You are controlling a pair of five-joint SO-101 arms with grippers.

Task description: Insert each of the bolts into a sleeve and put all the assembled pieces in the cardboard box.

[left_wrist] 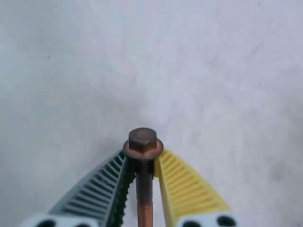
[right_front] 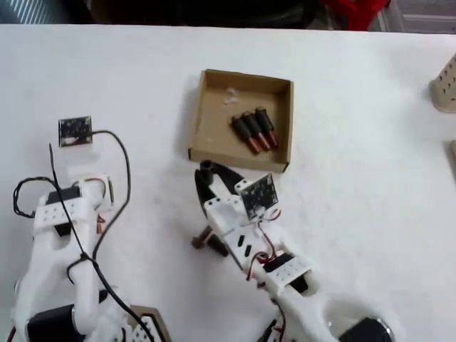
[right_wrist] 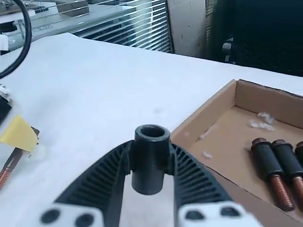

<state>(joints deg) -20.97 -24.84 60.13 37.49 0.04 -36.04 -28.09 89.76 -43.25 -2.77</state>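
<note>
Clamping a copper bolt (left_wrist: 143,142), left claw (left_wrist: 142,160); right claw (right_wrist: 151,146) pinching a black sleeve (right_wrist: 151,161).

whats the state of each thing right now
left gripper, jaws shut on bolt
bolt, held, not yet in a sleeve
right gripper, jaws shut on sleeve
sleeve, held, bore empty
box, open, three assembled pieces lying inside

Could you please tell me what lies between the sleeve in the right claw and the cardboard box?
Only bare table separates the sleeve from the cardboard box; right wrist view.
</note>
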